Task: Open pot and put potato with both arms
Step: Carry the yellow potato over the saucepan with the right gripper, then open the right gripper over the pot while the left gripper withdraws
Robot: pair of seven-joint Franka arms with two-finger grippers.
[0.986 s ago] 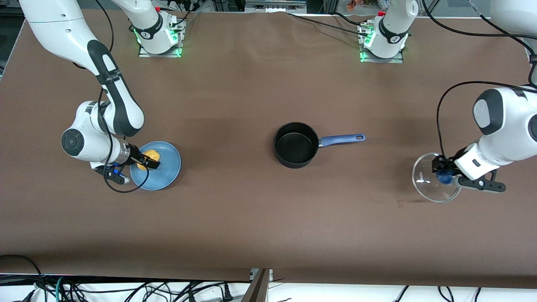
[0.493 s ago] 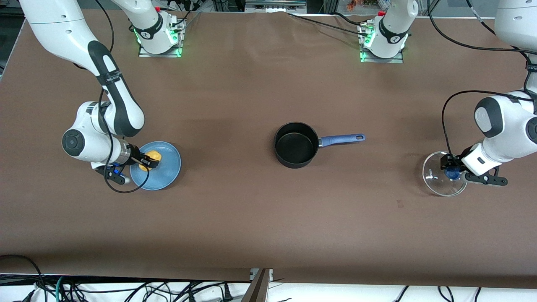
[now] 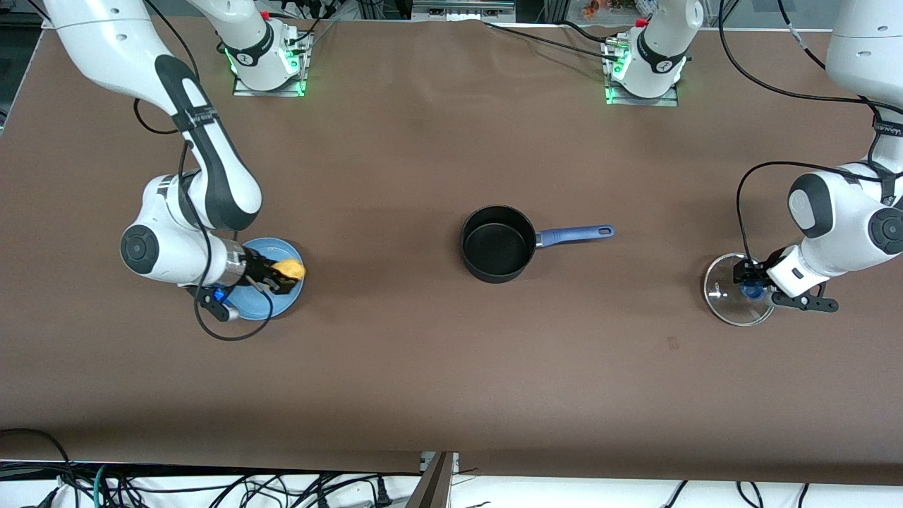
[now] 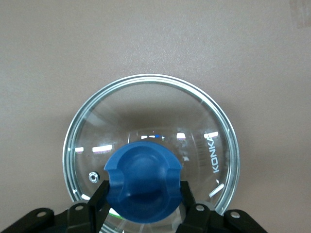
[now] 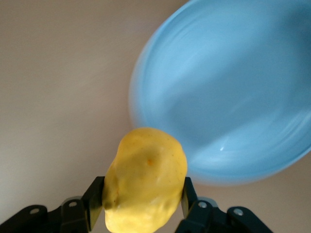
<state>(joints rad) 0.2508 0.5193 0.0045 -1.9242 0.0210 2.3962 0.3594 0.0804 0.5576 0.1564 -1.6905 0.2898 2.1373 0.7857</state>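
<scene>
Front view, lidless pot [image 3: 498, 244] sat mid-tabletop [image 3: 423, 367], right gripper [image 3: 283, 276] fingers clenched on potato [image 3: 291, 269] raised over blue plate [image 3: 276, 303] edge, left gripper [image 3: 749, 282] fingers gripped knob of glass lid [image 3: 730, 299] at left arm's end

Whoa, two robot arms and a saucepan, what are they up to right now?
They are working as a pair to get a potato into the pot. The right end effector has clamped the yellow potato and holds it over the rim of the blue plate. The left end effector grips the blue knob of the glass lid down at its end of the table. The black saucepan sits open and empty mid-table, its blue handle pointing toward the lid.
</scene>
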